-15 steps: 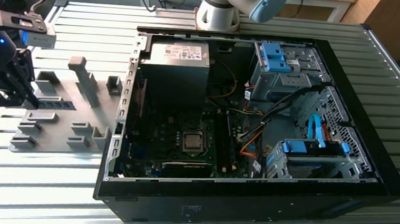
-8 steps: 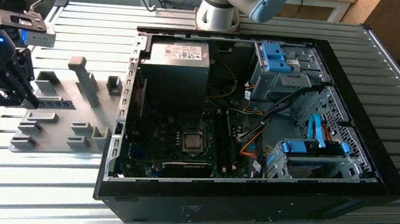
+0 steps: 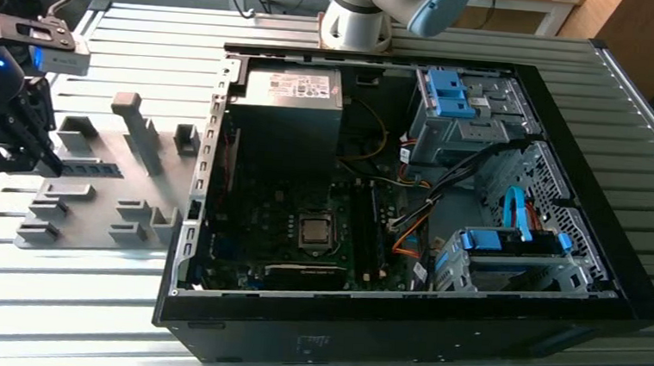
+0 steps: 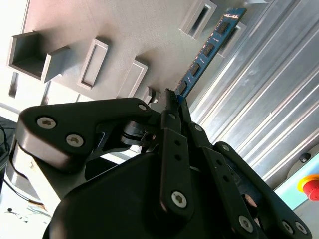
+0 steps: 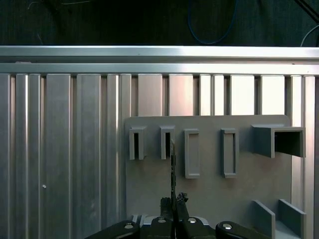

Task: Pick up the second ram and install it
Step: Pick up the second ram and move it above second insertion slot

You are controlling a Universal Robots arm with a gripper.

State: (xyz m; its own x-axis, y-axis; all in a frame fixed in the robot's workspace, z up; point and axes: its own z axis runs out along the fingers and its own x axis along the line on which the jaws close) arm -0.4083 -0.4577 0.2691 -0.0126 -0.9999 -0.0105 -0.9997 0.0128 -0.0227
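Gripping step is in hand, as I judge it: the fingers [image 4: 172, 134] are closed on one end of the second ram [image 4: 209, 47]. The rest of the stick runs straight out ahead of the fingertips, chips side visible in the second wrist view. Under and ahead of the fingers lies the grey holder plate [image 5: 209, 194] w/ its slots; the ram is already free of its slot. The open PC case [image 3: 409, 335] is well apart from the fingers, beyond the plate, on the same ribbed surface [image 3: 100, 305]. Install is not started yet. Next move, imo, calls for a straight lift w/o twisting, bc the grip is only at the stick's end and the thin board can tilt.
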